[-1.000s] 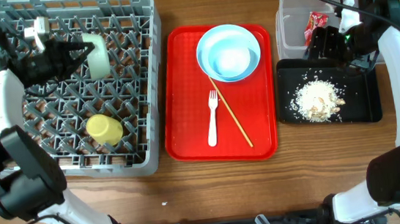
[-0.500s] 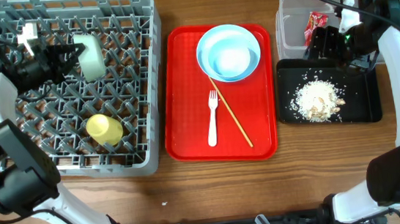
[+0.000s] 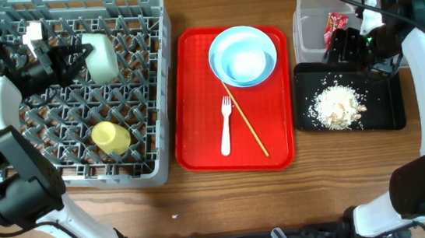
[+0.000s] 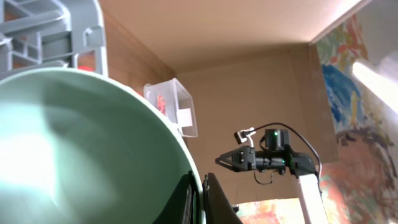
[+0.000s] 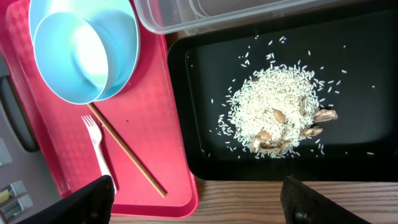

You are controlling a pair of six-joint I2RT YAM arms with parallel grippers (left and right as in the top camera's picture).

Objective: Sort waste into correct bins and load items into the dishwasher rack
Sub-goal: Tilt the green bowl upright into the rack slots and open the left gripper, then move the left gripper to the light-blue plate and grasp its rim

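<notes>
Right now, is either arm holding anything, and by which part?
The left end effector grips a pale bowl by its rim, over the rack. The right end effector is open and empty.

Everything sits on a brown wooden table (image 3: 228,203) with long, dark lines running through the wood. The top looks smooth and a little shiny. In the left wrist view, the room behind has a plain brown wall (image 4: 249,93), with a lighter tan part (image 4: 217,25) above it. They meet at a thin line. Off to the right is a big painting (image 4: 345,93) with splashes of blue, yellow and red. A long white light (image 4: 376,78) glows very bright across it.
</notes>
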